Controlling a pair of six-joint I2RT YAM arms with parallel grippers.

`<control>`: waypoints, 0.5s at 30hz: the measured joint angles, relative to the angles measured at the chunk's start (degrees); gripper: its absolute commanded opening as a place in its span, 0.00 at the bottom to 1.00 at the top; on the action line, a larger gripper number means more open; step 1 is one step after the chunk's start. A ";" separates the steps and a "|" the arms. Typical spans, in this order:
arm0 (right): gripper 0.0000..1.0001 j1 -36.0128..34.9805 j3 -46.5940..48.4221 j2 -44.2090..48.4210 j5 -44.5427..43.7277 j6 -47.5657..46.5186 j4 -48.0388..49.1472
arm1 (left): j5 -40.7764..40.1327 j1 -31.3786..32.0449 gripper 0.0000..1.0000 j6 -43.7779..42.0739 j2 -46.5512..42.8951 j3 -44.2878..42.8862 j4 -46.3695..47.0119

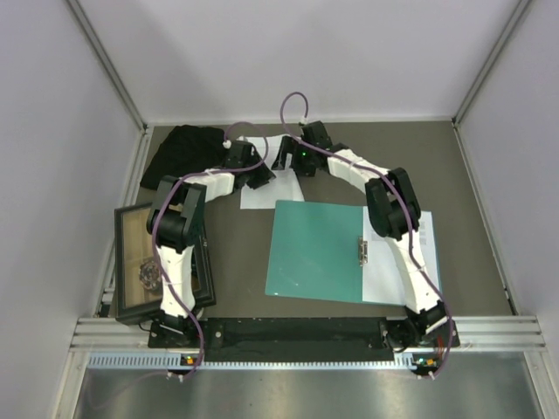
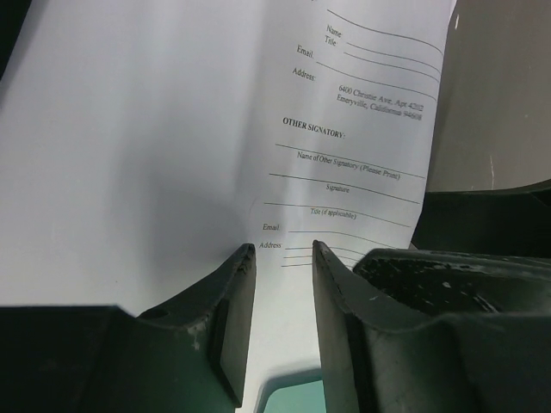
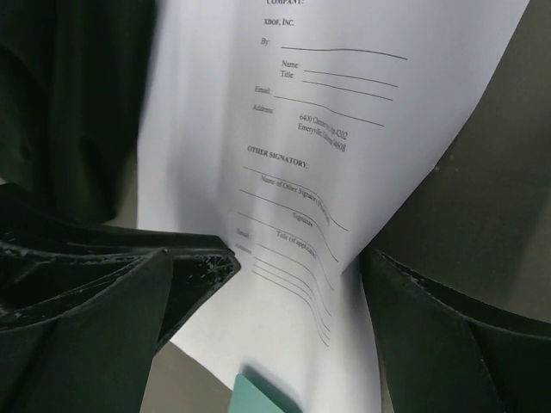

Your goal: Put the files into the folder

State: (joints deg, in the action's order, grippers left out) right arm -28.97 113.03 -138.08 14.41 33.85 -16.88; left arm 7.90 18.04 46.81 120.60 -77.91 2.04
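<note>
The teal folder [image 1: 316, 250] lies open in the middle of the table, and a white sheet [image 1: 397, 262] lies on its right half. Behind it white files [image 1: 256, 196] with printed lines lie on the table. Both grippers hang over these sheets. In the left wrist view my left gripper [image 2: 282, 249] stands just above the paper [image 2: 155, 155], its jaws a narrow gap apart with nothing between them. My right gripper [image 3: 300, 262] is wide open over a buckled sheet [image 3: 344, 103], whose right edge curls up beside the right finger [image 3: 430, 335]. A folder corner [image 3: 258, 397] shows below.
A dark-framed wooden tray [image 1: 124, 262] holding a small object [image 1: 148, 275] stands at the left by the left arm's base. A black cloth [image 1: 188, 153] lies at the back left. A metal clip [image 1: 362, 250] sits on the folder's spine. Grey walls enclose the table.
</note>
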 measured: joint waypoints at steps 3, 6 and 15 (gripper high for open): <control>0.91 1.11 -5.01 1.79 3.63 3.10 5.35 | 0.26 -0.11 0.38 -0.02 0.09 -0.02 0.13; 0.92 2.32 -10.67 3.67 7.69 5.90 11.58 | 0.70 -0.35 0.38 -0.02 0.22 -0.13 0.24; 0.93 4.11 -12.68 2.36 16.57 7.65 19.65 | 2.08 -0.57 0.38 -0.52 1.03 -1.22 0.17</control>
State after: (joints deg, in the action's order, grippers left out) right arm -24.86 100.36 -135.72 30.98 41.50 2.76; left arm 9.98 17.47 46.28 121.62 -79.13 2.22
